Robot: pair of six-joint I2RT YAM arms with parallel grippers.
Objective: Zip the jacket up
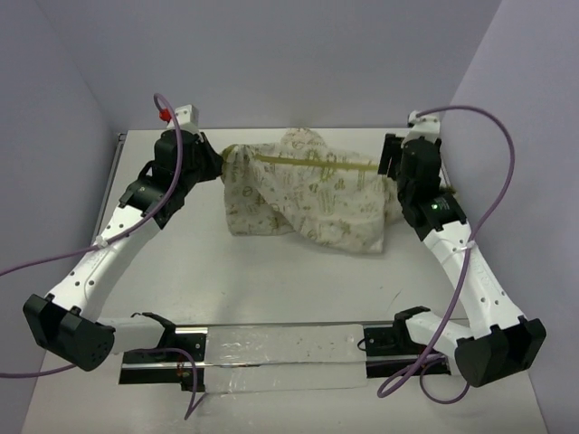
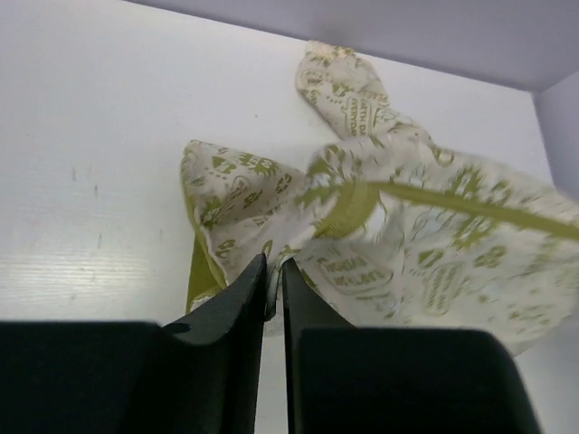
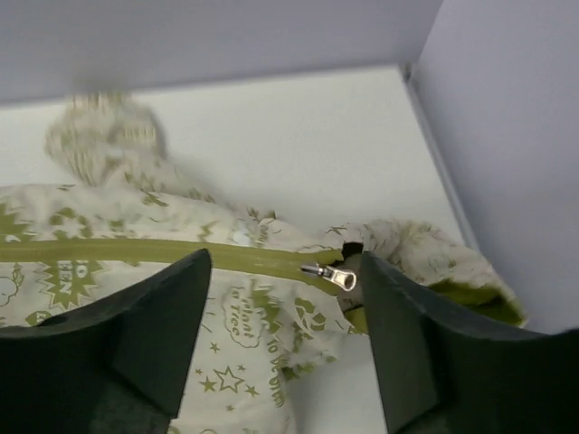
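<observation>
the jacket [image 1: 308, 194] is lying at the table's [image 1: 271, 280] upper centre, its zipper [image 3: 181, 253] seemingly closed up to the pull [image 3: 336, 276], the right hand [image 3: 285, 262] standing spread around that pull, the left hand [image 2: 274, 267] nearly pressed together, grip unclear; only releasing is seemingly remaining.

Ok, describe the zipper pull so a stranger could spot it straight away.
Find the cream jacket bunched far back on the table. Follow its olive zipper strip toward the right gripper. The zipper pull is the only shiny metal piece there.
</observation>
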